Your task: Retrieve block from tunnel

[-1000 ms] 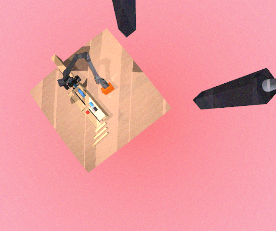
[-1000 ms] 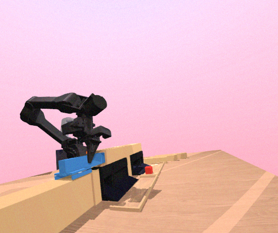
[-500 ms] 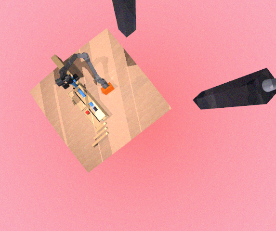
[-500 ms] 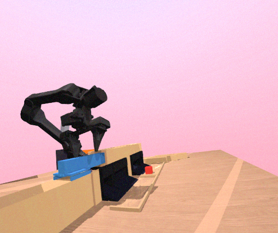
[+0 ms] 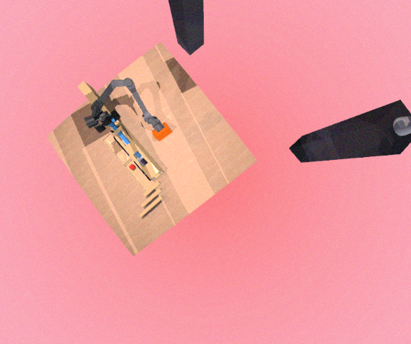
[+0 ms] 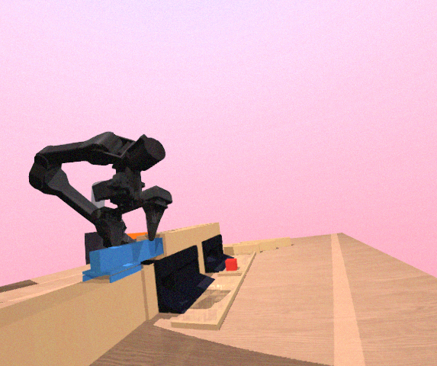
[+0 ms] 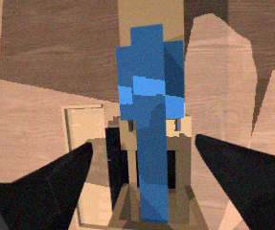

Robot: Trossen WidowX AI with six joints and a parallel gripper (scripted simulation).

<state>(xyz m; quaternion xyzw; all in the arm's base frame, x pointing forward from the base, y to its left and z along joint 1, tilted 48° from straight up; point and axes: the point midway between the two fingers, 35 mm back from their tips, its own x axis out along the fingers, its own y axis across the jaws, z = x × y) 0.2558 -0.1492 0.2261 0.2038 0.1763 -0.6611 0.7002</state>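
My gripper (image 5: pixel 108 119) (image 6: pixel 131 240) (image 7: pixel 145 143) is open. Its fingers stand apart on both sides of the blue handle (image 5: pixel 113 124) (image 6: pixel 120 255) (image 7: pixel 148 105), with nothing held. The handle sticks out of the near end of the wooden tunnel (image 6: pixel 210 232) (image 7: pixel 185 168). More blue shows through openings in the tunnel's top in the top view. A small red block (image 5: pixel 132 167) (image 6: pixel 231 264) sits outside the tunnel wall, in the far part of the low side tray (image 6: pixel 194 325) (image 7: pixel 67 144). It is out of the wrist view. The cage's inside is mostly hidden.
A long wooden beam (image 5: pixel 87 90) (image 6: pixel 53 322) (image 7: pixel 151 10) runs on from the handle end, under the handle. Dark panels (image 6: pixel 178 275) stand along the tunnel's side. Several loose rods (image 5: pixel 150 207) (image 6: pixel 275 242) lie beyond the far end. The arm's base stands on an orange block (image 5: pixel 163 133).
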